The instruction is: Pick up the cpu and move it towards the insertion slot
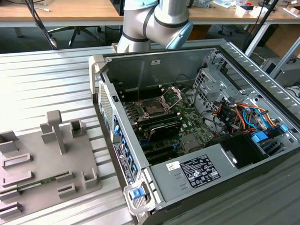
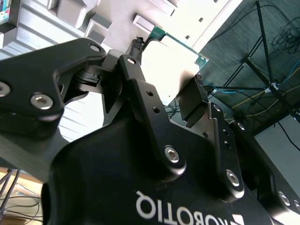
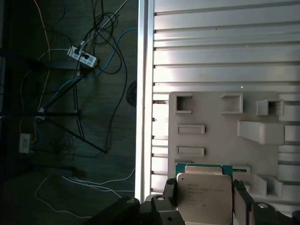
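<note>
The cpu (image 3: 204,198), a flat square chip with a silvery top and a thin green rim, sits between my gripper's (image 3: 205,193) two black fingers (image 3: 168,193), which are shut on its opposite edges. In the second wrist view the cpu (image 2: 171,58) shows as a bright plate with a green edge, clamped by the gripper (image 2: 166,70). It hangs above the grey holder tray (image 3: 211,117). The insertion slot (image 1: 154,109) lies inside the open computer case, its silver frame (image 1: 173,95) hinged up. The arm (image 1: 156,16) reaches in from the far edge.
The open computer case (image 1: 192,185) fills the exterior view's right, with cables (image 1: 243,114) and memory slots (image 1: 158,129). The grey holder tray (image 1: 38,161) with raised blocks and a green memory stick (image 1: 29,186) lies on the exterior view's left. Beyond the slatted table's edge (image 3: 145,93), cables lie on the floor.
</note>
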### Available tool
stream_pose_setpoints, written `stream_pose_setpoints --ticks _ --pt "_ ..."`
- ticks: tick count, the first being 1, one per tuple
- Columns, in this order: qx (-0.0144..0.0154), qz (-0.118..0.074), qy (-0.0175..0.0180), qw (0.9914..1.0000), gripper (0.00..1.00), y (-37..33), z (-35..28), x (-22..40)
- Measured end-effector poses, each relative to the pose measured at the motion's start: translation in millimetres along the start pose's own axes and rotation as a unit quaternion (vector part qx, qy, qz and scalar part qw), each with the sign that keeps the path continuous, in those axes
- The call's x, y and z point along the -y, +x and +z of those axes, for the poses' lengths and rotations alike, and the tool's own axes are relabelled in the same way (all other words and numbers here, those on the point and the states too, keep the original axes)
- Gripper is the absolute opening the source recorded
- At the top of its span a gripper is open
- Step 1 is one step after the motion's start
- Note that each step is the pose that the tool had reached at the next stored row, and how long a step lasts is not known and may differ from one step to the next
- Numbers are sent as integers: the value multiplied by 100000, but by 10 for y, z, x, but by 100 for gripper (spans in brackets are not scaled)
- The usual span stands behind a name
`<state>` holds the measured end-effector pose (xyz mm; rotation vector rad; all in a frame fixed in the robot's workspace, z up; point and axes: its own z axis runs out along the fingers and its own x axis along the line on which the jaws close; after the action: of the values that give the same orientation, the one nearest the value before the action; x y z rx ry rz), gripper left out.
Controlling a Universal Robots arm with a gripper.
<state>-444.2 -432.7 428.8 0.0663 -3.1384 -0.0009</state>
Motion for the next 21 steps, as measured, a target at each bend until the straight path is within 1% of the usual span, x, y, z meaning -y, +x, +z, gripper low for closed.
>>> stream_pose_setpoints --ticks 15,21 --pt "-3 0 1 100000 55 -103 0 5" --pt "-1 1 2 100000 55 -159 -1 7"
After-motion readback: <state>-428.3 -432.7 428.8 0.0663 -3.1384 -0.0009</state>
